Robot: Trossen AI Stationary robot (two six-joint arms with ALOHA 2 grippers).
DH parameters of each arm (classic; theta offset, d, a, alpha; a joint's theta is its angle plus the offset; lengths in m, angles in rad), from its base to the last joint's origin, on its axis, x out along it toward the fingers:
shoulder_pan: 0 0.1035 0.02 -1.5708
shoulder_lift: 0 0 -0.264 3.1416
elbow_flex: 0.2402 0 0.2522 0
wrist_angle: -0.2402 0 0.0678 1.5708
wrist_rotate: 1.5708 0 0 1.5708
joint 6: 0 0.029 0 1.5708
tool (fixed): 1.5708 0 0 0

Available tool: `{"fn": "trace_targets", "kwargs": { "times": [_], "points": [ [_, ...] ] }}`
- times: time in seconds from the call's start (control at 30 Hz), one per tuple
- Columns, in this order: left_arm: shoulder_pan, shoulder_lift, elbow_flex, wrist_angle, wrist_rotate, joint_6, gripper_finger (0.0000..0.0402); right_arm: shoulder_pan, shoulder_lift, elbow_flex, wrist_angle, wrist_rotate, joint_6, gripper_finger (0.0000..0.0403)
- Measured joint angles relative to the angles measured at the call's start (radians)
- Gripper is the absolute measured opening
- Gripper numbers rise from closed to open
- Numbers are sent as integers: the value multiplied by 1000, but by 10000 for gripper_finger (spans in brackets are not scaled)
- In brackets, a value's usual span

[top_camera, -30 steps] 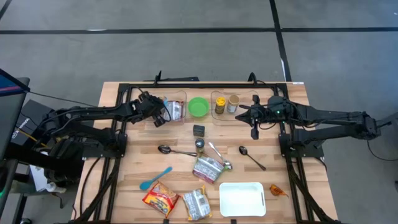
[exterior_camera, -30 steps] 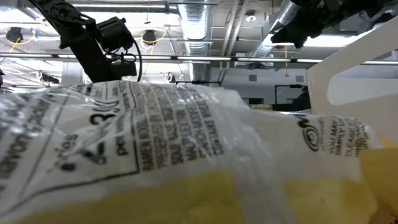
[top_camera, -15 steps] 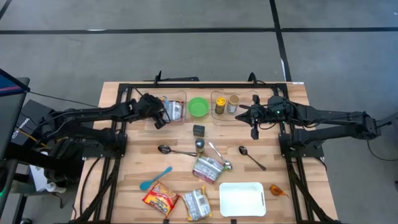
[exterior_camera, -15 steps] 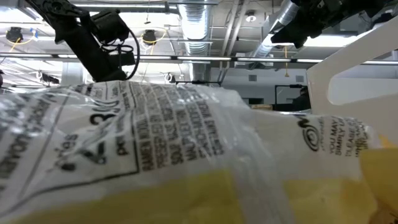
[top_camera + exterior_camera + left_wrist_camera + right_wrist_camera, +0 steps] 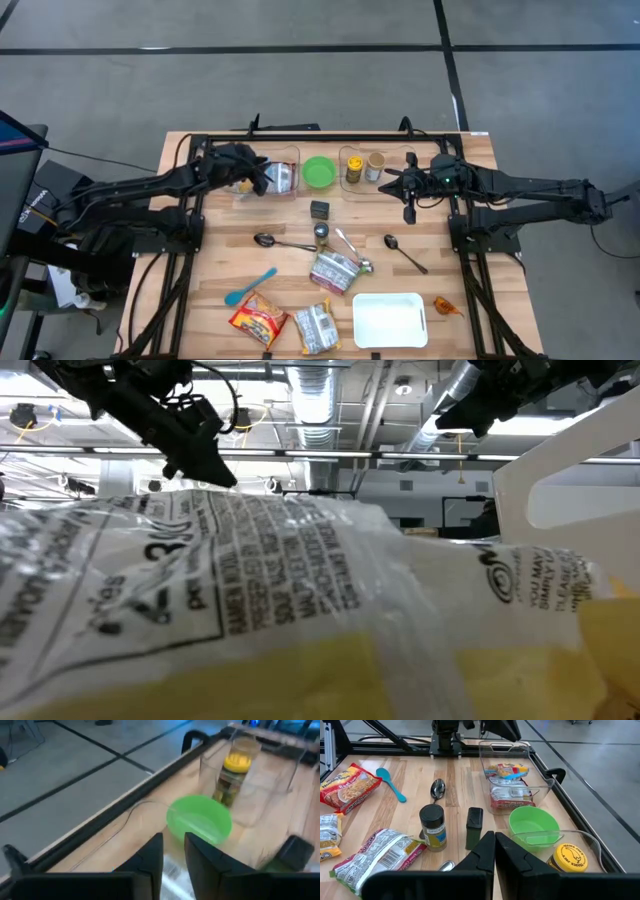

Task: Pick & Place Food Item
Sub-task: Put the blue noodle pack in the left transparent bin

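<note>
Wood tabletop (image 5: 220, 270): packets, spoons, white tray (image 5: 390, 320) at 5 o'clock.
Floor (image 5: 300, 60): grey, dark lines.
Left tool (image 5: 262, 178): narrow, empty.
Right tool (image 5: 385, 182): closed, empty.

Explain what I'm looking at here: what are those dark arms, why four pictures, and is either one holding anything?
It is a robot with two arms at a wooden table. One picture looks straight down, one sits at table height with a noodle packet filling its view, and one camera rides on each wrist.

The left gripper is over a clear bin holding food packets; I cannot tell whether it grips one. The right gripper waits shut and empty beside the bin with the yellow-lidded jar.

A green bowl sits between the bins. Spoons, more packets and a white tray lie nearer the front.
</note>
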Motion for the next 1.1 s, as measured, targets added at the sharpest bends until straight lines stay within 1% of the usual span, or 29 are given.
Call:
{"fn": "trace_targets", "kwargs": {
  "times": [0.07, 0.17, 0.23, 0.47, 0.6, 0.87, 0.93, 1.1],
  "points": [
    [0, 22, 0, 14, -8, -7, 49, 0, 0, 0, 0, 0, 4, 5],
    [0, 72, 0, -1, -52, -10, 16, 0, 0, 0, 0, 0, 7, 5],
    [0, 112, 0, -6, -72, -13, 5, 0, 0, 0, 0, 0, 7, 5],
    [1, 254, 0, -13, -105, -35, 1, 0, 0, 0, 0, 0, 3, 5],
    [1, 299, 0, -35, -105, -38, 1, 0, 0, 0, 0, 0, 0, 5],
    [1, 311, 0, -172, -105, -114, 0, 0, 0, 0, -1, 0, 0, 5],
    [1, 311, 0, -188, -103, -116, 0, 0, 0, 0, -1, 0, 0, 5],
    [1, 311, 0, -189, -58, -116, 0, 0, 0, 0, -1, 0, 0, 5]
  ]
}}
